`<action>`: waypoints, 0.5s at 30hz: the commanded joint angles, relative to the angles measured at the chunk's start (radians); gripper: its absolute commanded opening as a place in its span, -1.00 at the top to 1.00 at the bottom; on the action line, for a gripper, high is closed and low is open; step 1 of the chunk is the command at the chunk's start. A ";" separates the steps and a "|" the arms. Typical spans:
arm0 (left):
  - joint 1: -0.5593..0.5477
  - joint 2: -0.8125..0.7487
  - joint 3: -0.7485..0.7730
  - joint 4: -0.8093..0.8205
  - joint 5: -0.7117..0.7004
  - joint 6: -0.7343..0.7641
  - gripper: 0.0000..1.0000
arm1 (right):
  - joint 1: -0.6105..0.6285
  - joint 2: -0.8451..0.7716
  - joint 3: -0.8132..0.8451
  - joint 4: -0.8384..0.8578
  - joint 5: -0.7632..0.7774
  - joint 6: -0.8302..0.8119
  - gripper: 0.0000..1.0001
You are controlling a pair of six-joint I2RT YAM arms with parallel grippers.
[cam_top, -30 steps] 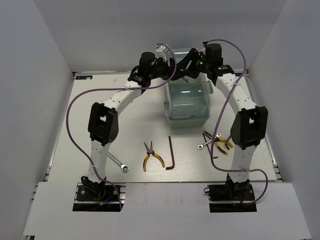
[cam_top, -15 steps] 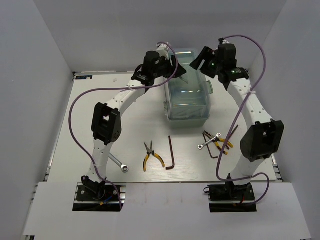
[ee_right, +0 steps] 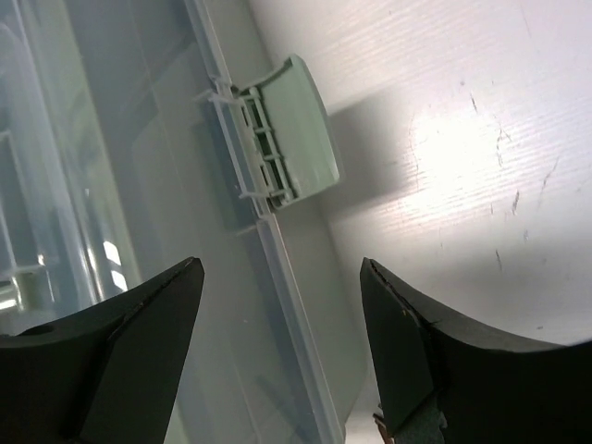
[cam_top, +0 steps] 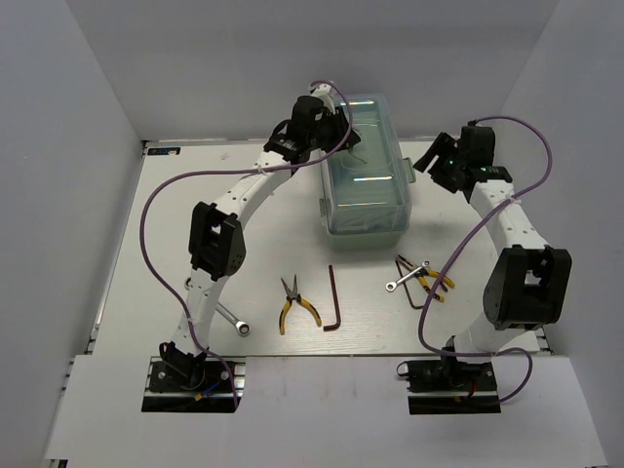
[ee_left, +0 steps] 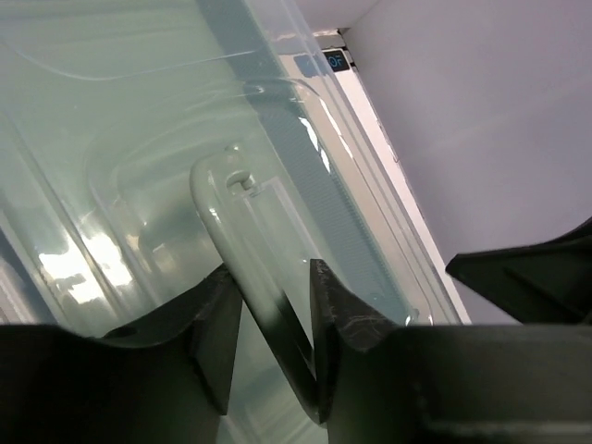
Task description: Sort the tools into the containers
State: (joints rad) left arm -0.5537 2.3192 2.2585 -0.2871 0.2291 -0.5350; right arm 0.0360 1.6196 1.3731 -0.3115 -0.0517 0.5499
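Standing at the near edge of the worktop, I am seeing six tools lying loose. Closest, near the left corner, the left wrench is lying beside the left arm's base. Just past it, around the middle of that edge, the left pliers and the left hex key are lying side by side, a little apart. Over toward the right edge, the right hex key, right wrench and right pliers are lying in one overlapping heap.

Beyond them, the toolbox is sitting at the middle of the worktop, reaching back toward the far edge, its lid closed. No tool is lying in it that I can make out through the lid.

Farther back, the right gripper is hanging off the toolbox's right side, its fingers spread wide and holding nothing, with the side latch just ahead of them.

Farthest of all, the left gripper is reaching over the lid's far end. Its fingers are pressing in on either side of the pale handle, pinching it between them.
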 commanded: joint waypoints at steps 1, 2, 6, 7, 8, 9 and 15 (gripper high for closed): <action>-0.009 0.025 0.013 -0.142 -0.024 0.012 0.27 | -0.021 -0.075 -0.031 0.048 -0.057 0.010 -0.50; -0.018 0.025 0.013 -0.153 -0.024 0.012 0.48 | -0.025 -0.078 -0.048 0.048 -0.065 0.010 -0.50; -0.018 0.034 0.035 -0.141 -0.004 0.012 0.94 | -0.056 -0.096 -0.095 0.055 -0.089 0.012 -0.50; -0.018 0.034 0.035 -0.141 -0.004 -0.002 1.00 | -0.061 -0.104 -0.123 0.058 -0.092 0.016 -0.50; -0.018 0.034 0.047 -0.123 -0.004 -0.002 1.00 | -0.067 -0.110 -0.132 0.063 -0.096 0.015 -0.50; -0.018 0.023 0.047 -0.112 -0.004 -0.017 1.00 | -0.073 -0.116 -0.138 0.064 -0.117 0.018 -0.50; -0.018 -0.032 0.065 -0.058 -0.025 -0.071 1.00 | -0.116 -0.144 -0.215 0.101 -0.177 0.028 -0.58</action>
State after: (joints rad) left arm -0.5552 2.3253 2.2932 -0.3485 0.2005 -0.6296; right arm -0.0601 1.5166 1.1786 -0.2668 -0.1753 0.5732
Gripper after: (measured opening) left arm 0.353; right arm 0.784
